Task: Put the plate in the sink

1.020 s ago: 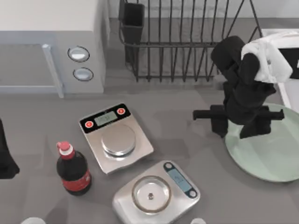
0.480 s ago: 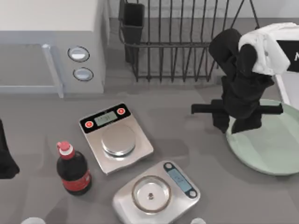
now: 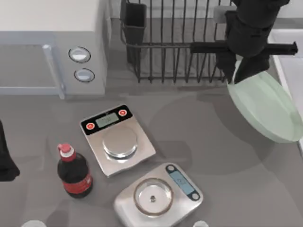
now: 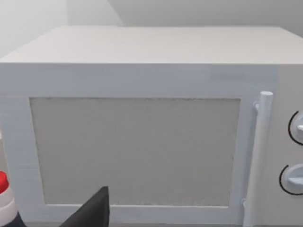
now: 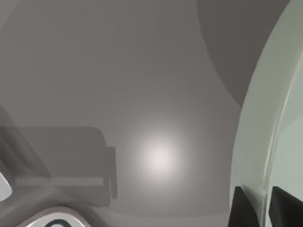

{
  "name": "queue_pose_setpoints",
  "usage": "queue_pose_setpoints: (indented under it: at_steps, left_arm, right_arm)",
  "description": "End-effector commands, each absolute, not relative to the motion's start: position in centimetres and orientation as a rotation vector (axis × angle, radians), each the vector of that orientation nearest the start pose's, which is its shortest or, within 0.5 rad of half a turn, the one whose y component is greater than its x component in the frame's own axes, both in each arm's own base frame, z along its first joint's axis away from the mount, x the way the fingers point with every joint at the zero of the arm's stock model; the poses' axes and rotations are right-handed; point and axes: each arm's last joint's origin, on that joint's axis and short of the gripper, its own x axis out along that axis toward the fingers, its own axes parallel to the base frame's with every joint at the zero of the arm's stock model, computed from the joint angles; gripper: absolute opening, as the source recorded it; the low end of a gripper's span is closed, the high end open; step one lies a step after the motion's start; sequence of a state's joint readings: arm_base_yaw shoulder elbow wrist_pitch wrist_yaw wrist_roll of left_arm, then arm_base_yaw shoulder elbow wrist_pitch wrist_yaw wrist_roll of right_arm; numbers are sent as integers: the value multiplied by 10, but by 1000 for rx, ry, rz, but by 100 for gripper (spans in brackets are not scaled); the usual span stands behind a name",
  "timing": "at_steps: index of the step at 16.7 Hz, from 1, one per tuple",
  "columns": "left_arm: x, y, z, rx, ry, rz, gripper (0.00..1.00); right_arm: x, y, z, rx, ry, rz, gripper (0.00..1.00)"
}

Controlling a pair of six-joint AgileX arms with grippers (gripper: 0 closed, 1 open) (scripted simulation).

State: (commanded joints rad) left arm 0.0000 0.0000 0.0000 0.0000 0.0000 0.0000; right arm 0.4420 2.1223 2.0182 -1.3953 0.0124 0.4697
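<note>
1. Currently the plate (image 3: 265, 109) sits at the right of the top view, tilted and lifted off the table (image 3: 199, 123), its far edge overlapping the sink (image 3: 289, 52) rim at upper right.
2. Dish rack (image 3: 180, 42), upper centre, holds a dark cup (image 3: 135, 21) in its left corner.
3. Right gripper (image 3: 239, 71), upper right, hangs downward, fingers pinching the plate's upper-left rim; the right wrist view shows the fingertips (image 5: 245, 208) either side of the rim (image 5: 265, 142).
4. Left arm (image 3: 7, 156) is parked at the left edge; its fingers' state cannot be told.
</note>
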Motion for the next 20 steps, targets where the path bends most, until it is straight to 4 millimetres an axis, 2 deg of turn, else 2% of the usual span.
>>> queue_pose_setpoints:
  at_steps: [2, 5, 7, 9, 12, 13, 15, 18, 20]
  left_arm:
    - [106, -1, 160, 0, 0, 0, 100]
    - [106, -1, 160, 0, 0, 0, 100]
    - [106, -1, 160, 0, 0, 0, 100]
    - [106, -1, 160, 0, 0, 0, 100]
    - [106, -1, 160, 0, 0, 0, 100]
    - [106, -1, 160, 0, 0, 0, 100]
    - [106, -1, 160, 0, 0, 0, 100]
    - [106, -1, 160, 0, 0, 0, 100]
    - [106, -1, 160, 0, 0, 0, 100]
  right_arm:
    - [373, 181, 302, 36, 1493, 7, 0]
    - [357, 173, 346, 36, 1490, 7, 0]
    - [348, 167, 364, 38, 1486, 9, 0]
    - [343, 164, 372, 39, 1482, 10, 0]
    - [342, 164, 373, 39, 1482, 10, 0]
    - [358, 177, 380, 79, 1363, 69, 0]
    - [364, 173, 376, 74, 1367, 65, 0]
    - [402, 144, 347, 48, 1404, 38, 0]
    - [436, 105, 315, 27, 1446, 15, 0]
